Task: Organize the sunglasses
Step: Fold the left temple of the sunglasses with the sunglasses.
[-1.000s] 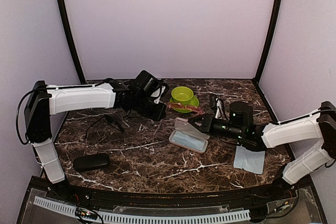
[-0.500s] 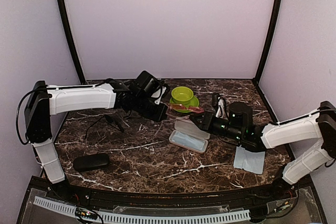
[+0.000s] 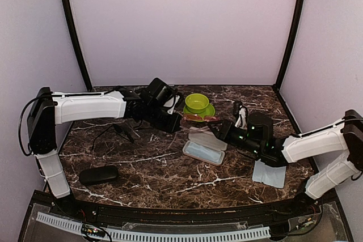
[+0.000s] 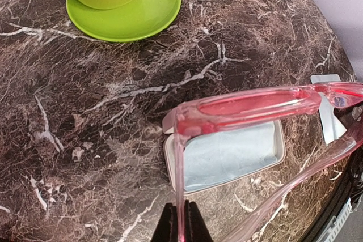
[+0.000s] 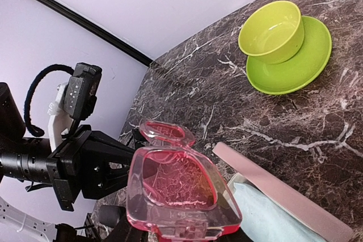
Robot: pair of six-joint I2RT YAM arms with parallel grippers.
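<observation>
red glasses (image 4: 249,103) up off the counter (image 4: 85,111)
left end effector (image 4: 180,222) pinches one temple; frame runs long-ways toward the right end effector (image 3: 215,128), whose grip is unclear

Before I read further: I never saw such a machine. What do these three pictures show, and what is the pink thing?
Two robot arms work at a marble table. One picture looks down from above; the other two come from wrist cameras. The left gripper is shut on one temple of the red sunglasses, near the open pink case. The right gripper is close; whether it grips, I cannot tell. Also there: black sunglasses, a black case, a green bowl, a pale cloth.
</observation>
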